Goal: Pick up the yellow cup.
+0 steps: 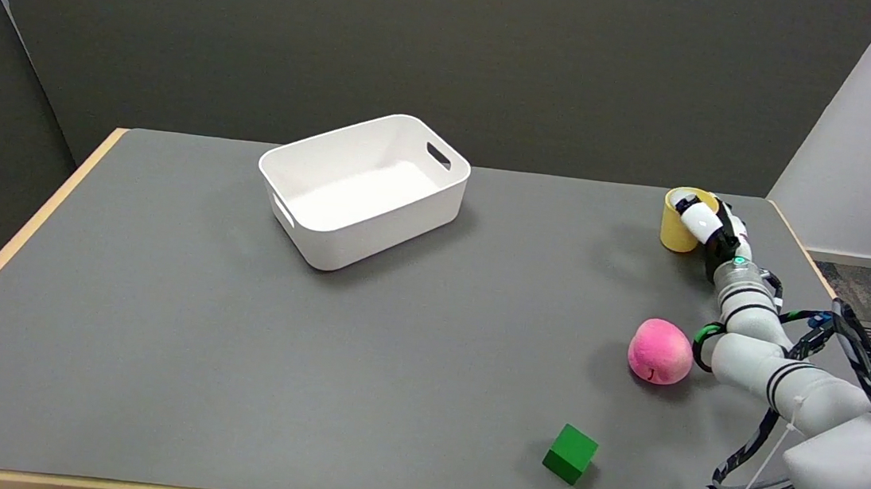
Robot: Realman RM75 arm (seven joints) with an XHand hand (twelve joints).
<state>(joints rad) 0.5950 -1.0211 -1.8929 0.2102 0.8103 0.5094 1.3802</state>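
Head view shows the right hand (pixel 713 227) at the far right of the table (pixel 155 329), wrapped around the yellow cup (pixel 677 228). One white-tipped finger (pixel 695 216) lies across the cup's open rim and down its near side, and the rest of the hand sits against the cup's right flank. Contact is plain; the hand is closed on the cup in a grasp. Whether the cup's base rests on the table or is raised off it cannot be told from this angle. The cup stands upright, its mouth facing up, close to the table's far right corner.

The right arm (pixel 761 348) runs from the hand down toward the lower right of the picture, white segments with dark bands, and black cabling (pixel 750 458) loops beneath it.

Just beside the arm's forearm, on its left, a pink peach (pixel 660 351) rests on the grey surface, nearer to the camera than the cup and apart from it. A green cube (pixel 570 453) sits nearer again, toward the front edge, apart from the peach.

A white bin (pixel 365 190) with cut-out handles stands well apart from the cup, at the far middle of the table, turned at an angle to the edges. The table has a pale wooden rim; a dark wall (pixel 424 36) stands behind it.
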